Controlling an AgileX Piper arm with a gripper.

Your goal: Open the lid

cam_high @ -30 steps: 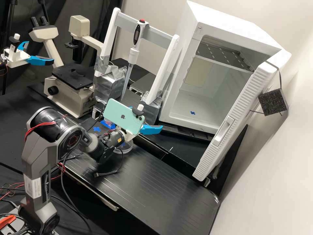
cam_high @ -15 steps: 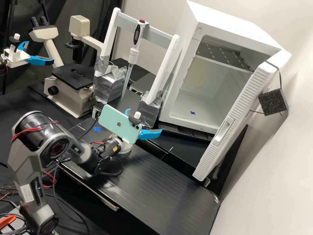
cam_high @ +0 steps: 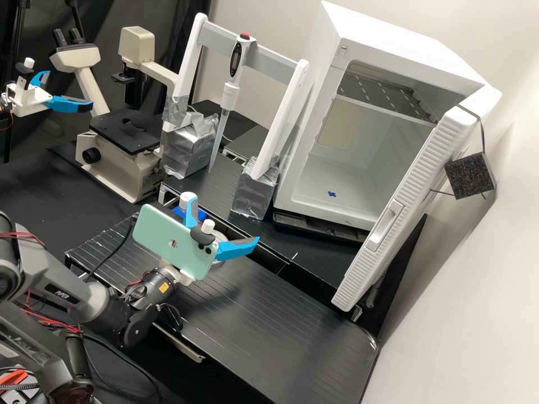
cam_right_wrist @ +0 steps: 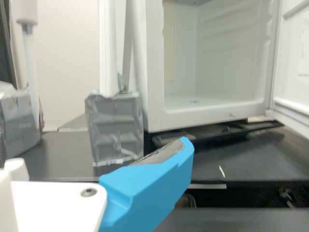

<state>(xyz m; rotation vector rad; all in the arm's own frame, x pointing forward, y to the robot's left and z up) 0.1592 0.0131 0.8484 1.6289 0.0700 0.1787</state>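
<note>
While the white cabinet [cam_high: 351, 179] stands with its door [cam_high: 407, 207] swung wide, the gripper [cam_high: 225, 217] is out in front of it, towards the left in the high view. The gripper's jaws are released, spread well apart, and a mint-green phone [cam_high: 174, 238] is mounted beside them. Further from the cabinet than the nearer silver-wrapped block [cam_high: 254, 195], a small white-topped container [cam_high: 184, 198] with blue around it shows behind one finger. A clear round dish [cam_high: 222, 235], also left and in front of the cabinet, is partly hidden behind the gripper; what it holds, and whether its lid is on, I cannot tell. Nor can I tell which of these two bears the lid to be opened.

Inside the cabinet, a dark perforated shelf [cam_high: 387, 92] crosses the upper part and a blue cross mark [cam_high: 332, 194] lies on the floor. Left of the cabinet, a white frame [cam_high: 283, 115] holds a pipette [cam_high: 230, 95] upright, its narrow end downward.
</note>
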